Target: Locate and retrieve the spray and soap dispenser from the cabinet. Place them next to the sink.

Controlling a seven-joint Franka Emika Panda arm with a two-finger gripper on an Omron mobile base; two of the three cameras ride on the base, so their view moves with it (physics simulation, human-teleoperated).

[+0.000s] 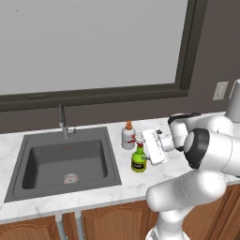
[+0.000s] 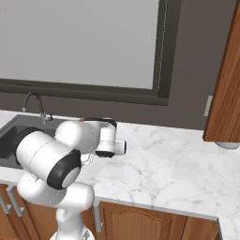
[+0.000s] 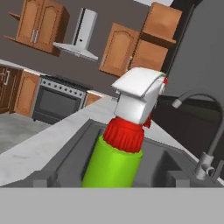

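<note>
The sink (image 1: 28,161) is seen at the left of the left base view, a dark basin let into the white marble counter (image 1: 93,194), with its faucet (image 1: 63,123) at the back rim. Just right of the basin, on the marble, the soap dispenser (image 1: 128,136) is stood upright near the back, and the spray (image 1: 138,159) is stood upright just in front of it, close to the sink's right edge. Further right, the gripper (image 1: 143,149) is held sideways at the spray's neck. In the hand view the spray's white nozzle and red collar are seen rising between the two finger tips, which are spread wide, with a gap visible on each side, so the bottle is judged to be released rather than pinched.

Both bottles appear to be set beside the sink, so the placing step is judged to be at its end. What is called for next is a straight pull-back of the hand, away from the spray, so that the nozzle is not caught and neither bottle is tipped.
</note>
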